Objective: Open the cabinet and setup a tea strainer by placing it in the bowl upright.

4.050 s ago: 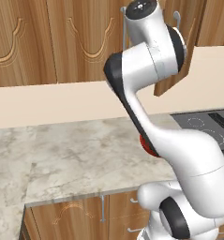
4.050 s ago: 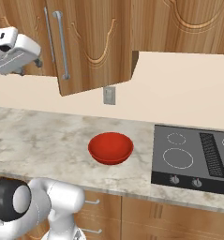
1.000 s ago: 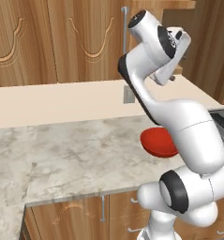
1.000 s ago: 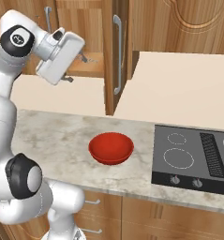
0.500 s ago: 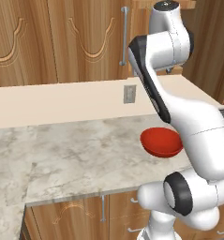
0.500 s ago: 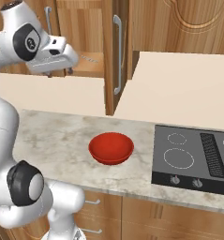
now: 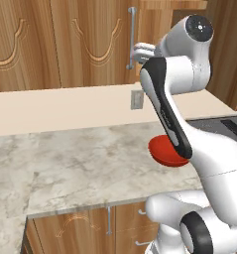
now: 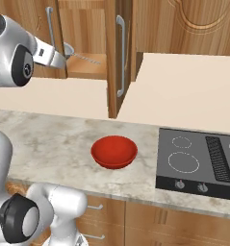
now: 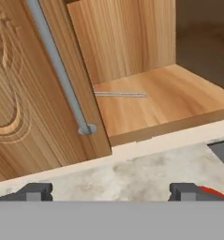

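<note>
Claw: the claw (image 9: 111, 192) is released, with its two finger tips standing wide apart and nothing between them. It hangs high above the table, in front of the open cabinet.

Step in hand: the cabinet (image 9: 19, 93) is already open, so I judge that the opening part is done and the reach for the tea strainer is now beginning.

Door: the closed left door stands just beside the claw, on the left in the hand view. Its long silver bar handle (image 9: 57, 70) runs past the claw on that side without touching it.

Tea strainer: the tea strainer (image 9: 120, 94) lies on the shelf (image 9: 169, 93) inside the cabinet, ahead of the claw and near the door. From the hand only its thin wire handle is seen; in the right base view a small round cup seems to sit at the end close to the claw (it is too small to be sure).

Bowl: the red bowl (image 8: 114, 151) sits on the table (image 9: 132, 173), well below the claw and to the side away from the door. It is empty.

Stove: a dark stove (image 8: 198, 163) lies farther out on the same side, beyond the bowl.

Next move: the claw should go forward onto the shelf, line its fingers across the wire handle and clench on it. The handle is very thin and lies flat on the wood, so the fingers must come low and stay clear of the door edge.

After that: carry the strainer down to the bowl and set it upright there.
</note>
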Controlling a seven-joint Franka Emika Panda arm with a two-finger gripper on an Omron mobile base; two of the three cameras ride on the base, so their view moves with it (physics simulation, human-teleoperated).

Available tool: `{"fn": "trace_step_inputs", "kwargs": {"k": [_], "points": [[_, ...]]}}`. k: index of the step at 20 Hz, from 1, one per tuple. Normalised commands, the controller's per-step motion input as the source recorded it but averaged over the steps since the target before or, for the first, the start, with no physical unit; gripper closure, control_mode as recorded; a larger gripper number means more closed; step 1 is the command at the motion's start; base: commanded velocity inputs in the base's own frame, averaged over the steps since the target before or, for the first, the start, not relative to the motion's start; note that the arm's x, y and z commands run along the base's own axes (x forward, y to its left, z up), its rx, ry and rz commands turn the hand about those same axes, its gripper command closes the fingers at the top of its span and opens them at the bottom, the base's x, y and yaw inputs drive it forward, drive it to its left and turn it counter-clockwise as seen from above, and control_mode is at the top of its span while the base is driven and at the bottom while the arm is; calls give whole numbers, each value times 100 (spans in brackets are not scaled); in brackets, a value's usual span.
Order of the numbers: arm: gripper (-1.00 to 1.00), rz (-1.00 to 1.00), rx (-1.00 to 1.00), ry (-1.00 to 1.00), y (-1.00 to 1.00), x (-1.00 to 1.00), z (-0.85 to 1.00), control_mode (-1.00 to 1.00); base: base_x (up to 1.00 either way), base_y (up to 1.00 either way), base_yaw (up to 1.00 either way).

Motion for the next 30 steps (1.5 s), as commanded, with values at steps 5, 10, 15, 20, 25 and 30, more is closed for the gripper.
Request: {"fn": "trace_step_inputs", "kwargs": {"k": [5,10,15,20,25,30], "points": [[-100,0,-5,-2,16,24,64,-100,0,0,0],[-100,4,-1,0,5,39,0,-100,0,0,0],[-100,3,-4,0,10,61,0,-100,0,0,0],[-100,0,-18,0,23,32,0,-100,0,0,0],[-100,0,-17,0,4,27,-2,-100,0,0,0],[-100,0,-8,0,-5,30,-15,-100,0,0,0]]}}
